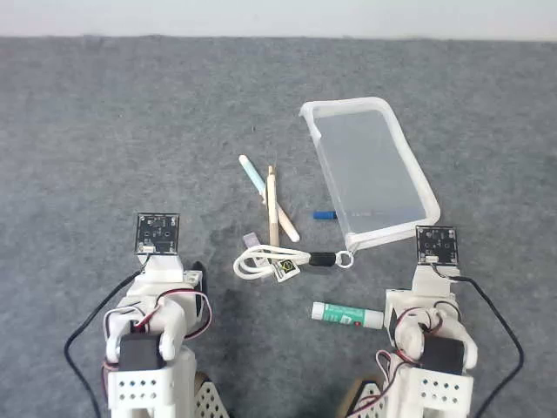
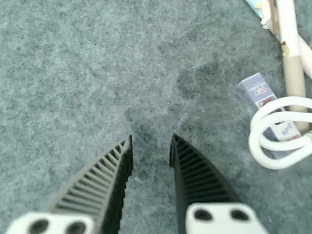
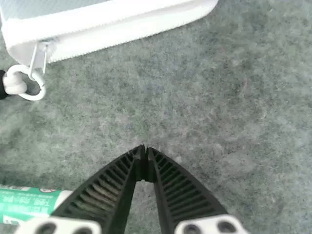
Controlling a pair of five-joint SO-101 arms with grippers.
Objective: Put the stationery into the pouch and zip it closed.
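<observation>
The clear plastic pouch point(image 1: 370, 165), flat and rounded at the corners with a white zip border, is lying on the fuzzy grey table cover point(image 1: 130, 131) ahead of the right arm. A metal zip pull with a white ring point(image 3: 28, 84) is hanging off its near corner, joining a looped white cord point(image 1: 254, 262) that is stretching across between the two arms. A pale blue pen point(image 1: 252, 177), a slim beige wooden pencil point(image 1: 272, 205) and a cream pen point(image 1: 285, 223) are lying crossed in a loose bunch beside the pouch, with a small blue piece point(image 1: 324, 214) just off its long edge. A small rectangular eraser point(image 2: 258, 90) is sitting near the cord's loop. A green-and-white glue stick point(image 1: 346, 314), a smooth cylinder, is lying just beside the right arm.

The left gripper point(image 2: 151, 141) is hovering over bare cover, its ribbed black fingers parted and holding nothing. The right gripper point(image 3: 145, 149) is pointing at bare cover just short of the pouch, fingertips pressed together, empty.
</observation>
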